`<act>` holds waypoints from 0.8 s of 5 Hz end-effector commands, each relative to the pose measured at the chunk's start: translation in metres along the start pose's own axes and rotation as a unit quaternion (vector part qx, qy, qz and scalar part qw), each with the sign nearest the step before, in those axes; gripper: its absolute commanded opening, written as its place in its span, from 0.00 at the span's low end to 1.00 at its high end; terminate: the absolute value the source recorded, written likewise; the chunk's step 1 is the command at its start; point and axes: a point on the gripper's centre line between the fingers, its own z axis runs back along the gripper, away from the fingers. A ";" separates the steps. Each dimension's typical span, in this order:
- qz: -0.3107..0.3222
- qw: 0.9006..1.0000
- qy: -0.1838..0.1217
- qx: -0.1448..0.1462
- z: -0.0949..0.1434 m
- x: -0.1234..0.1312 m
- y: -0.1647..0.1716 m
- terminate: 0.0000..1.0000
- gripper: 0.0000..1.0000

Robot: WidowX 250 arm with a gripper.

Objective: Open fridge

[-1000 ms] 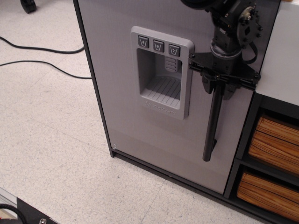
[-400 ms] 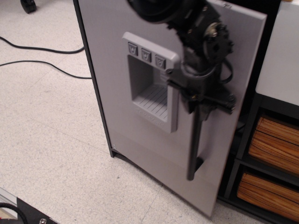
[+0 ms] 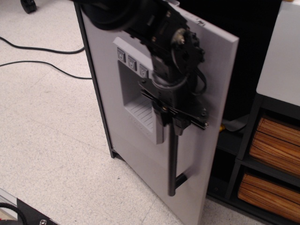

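The fridge's light grey door [image 3: 108, 89] stands swung partly open on its left hinge. Its right edge is well out from the black frame, and the dark interior [image 3: 243, 56] shows behind it. The moulded dispenser recess [image 3: 133, 89] with its buttons is partly covered by my arm. My black gripper [image 3: 172, 123] is shut on the long vertical black bar handle [image 3: 172, 164], gripping its upper part; the lower part of the bar hangs free below my fingers.
A white-topped unit [image 3: 281, 56] with wood-coloured drawers [image 3: 274, 140] stands right of the fridge. Black cables [image 3: 37, 49] lie on the speckled floor at the left. A dark object's corner [image 3: 28, 213] shows at the bottom left.
The door has swung from closed to well open, its right edge moving out and left. My gripper has moved left and down with the handle, still holding it.
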 end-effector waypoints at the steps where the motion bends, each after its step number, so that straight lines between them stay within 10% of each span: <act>1: 0.061 0.991 0.094 0.071 0.029 -0.032 0.041 0.00 1.00; 3: -0.041 0.986 0.152 0.062 0.000 -0.093 0.017 0.00 1.00; 4: -0.092 0.987 0.115 0.062 -0.005 -0.122 0.007 0.00 1.00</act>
